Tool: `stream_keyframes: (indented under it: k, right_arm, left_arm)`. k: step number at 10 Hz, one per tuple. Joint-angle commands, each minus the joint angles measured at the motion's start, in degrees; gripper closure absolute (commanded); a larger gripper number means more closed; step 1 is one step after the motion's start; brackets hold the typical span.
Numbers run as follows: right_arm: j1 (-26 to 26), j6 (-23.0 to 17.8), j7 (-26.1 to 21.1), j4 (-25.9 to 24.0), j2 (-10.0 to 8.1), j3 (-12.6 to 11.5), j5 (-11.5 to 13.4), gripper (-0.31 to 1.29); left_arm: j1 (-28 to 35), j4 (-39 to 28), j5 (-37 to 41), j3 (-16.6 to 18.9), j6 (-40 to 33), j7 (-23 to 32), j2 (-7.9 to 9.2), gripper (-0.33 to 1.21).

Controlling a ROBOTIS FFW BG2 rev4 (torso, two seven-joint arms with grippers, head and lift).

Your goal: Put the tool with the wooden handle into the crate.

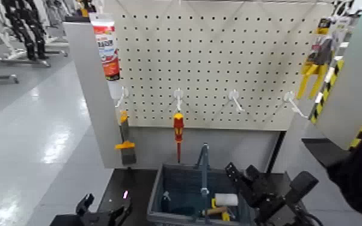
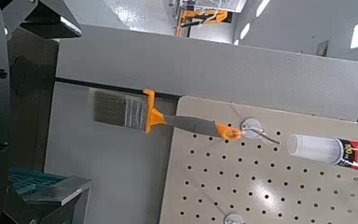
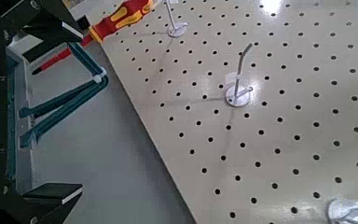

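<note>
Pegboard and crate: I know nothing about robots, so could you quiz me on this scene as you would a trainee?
1. True or false: the red-and-yellow screwdriver hangs on the pegboard.
2. How many white hooks to the right of the screwdriver's hook hang empty? A) none B) two C) four
3. Fill in: the tool with the wooden handle lies inside the ___.
Key: 1 true; 2 B; 3 crate.

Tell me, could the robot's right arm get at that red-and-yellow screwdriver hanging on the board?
Probably yes. The right gripper sits low over the crate, and the screwdriver hangs up and to its left with nothing between except the crate's upright handle.
</note>
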Motion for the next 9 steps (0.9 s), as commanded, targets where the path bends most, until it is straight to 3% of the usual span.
stream_keyframes:
  k: [1, 3, 5, 6, 9]
  right_arm:
    - [3.3, -0.9, -5.8, -5.5, 0.10, -1.5, 8.8, 0.16]
    - [5.6, -1.0, -10.0, -8.6, 0.27, -2.2, 14.3, 0.16]
    - [8.9, -0.9, -13.7, -11.7, 0.71, -3.1, 18.2, 0.16]
    - [10.9, -1.2, -15.3, -13.4, 1.15, -3.9, 21.7, 0.16]
    - [15.1, -3.8, -16.3, -14.4, 2.73, -4.9, 25.7, 0.16]
  left_arm:
    - [0.1, 0.0, 0.0, 0.1, 0.0, 0.0, 0.00, 0.11]
    - [0.2, 0.0, 0.1, 0.1, -0.2, 0.0, 0.00, 0.11]
    - [0.3, 0.0, 0.1, 0.1, -0.4, 0.0, -0.09, 0.11]
    - [0.3, 0.0, 0.1, 0.2, -0.4, 0.0, -0.09, 0.11]
    - [0.5, 0.0, 0.1, 0.4, -0.5, 0.0, -0.18, 0.11]
